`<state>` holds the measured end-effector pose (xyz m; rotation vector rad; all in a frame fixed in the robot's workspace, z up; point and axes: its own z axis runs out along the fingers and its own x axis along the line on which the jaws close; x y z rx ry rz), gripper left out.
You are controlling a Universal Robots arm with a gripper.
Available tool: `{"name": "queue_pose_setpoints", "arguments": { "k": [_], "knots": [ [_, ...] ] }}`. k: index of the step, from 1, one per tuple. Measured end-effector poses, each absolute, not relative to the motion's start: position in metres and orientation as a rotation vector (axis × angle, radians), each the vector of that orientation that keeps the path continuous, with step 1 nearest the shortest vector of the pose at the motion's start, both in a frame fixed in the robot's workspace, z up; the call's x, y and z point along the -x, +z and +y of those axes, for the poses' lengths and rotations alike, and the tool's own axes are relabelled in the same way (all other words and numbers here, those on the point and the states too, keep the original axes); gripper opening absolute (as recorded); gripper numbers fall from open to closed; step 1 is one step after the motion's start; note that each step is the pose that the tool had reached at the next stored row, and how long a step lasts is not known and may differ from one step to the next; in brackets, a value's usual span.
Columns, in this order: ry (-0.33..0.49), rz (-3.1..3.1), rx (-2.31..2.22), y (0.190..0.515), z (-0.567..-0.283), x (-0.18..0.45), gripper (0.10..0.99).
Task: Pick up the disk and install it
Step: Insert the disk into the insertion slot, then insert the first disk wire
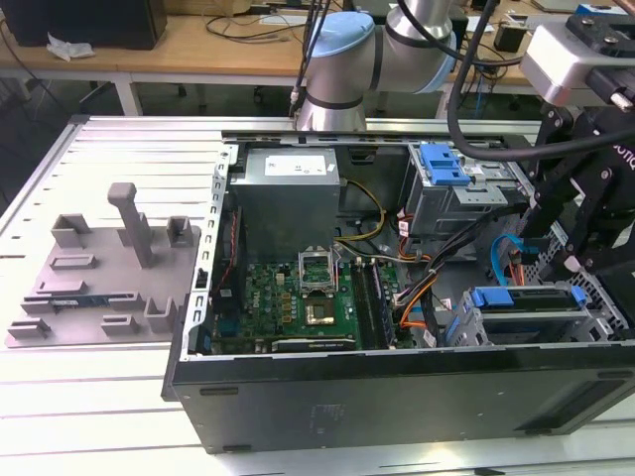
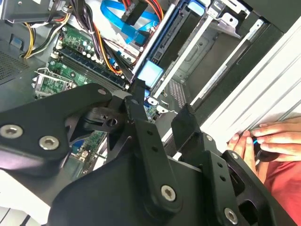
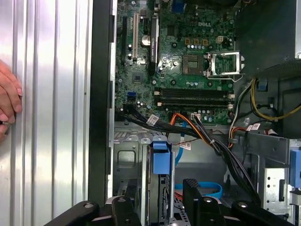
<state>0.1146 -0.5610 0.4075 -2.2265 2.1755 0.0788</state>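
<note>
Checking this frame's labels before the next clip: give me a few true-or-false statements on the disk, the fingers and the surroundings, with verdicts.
1. The gripper has its fingers open and holds nothing. True.
2. A person's hand is on the table beside the computer case. True.
3. The disk lies flat on the table outside the case. False: the disk stands on edge in the drive cage inside the case.
4. The case is closed up. False: it is open, with the motherboard exposed.
</note>
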Motion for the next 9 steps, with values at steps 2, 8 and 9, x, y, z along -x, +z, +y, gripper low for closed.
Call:
{"name": "queue_pose_setpoints", "arguments": {
  "k": [2,8,9],
  "knots": [
    [0.079,2.175,2.227,0.4075,-0.5610,-0.1146,0.506],
    [0.078,2.175,2.227,0.4074,-0.5609,-0.1146,0.506],
    [0.078,2.175,2.227,0.4074,-0.5609,-0.1146,0.506]
  ]
}}
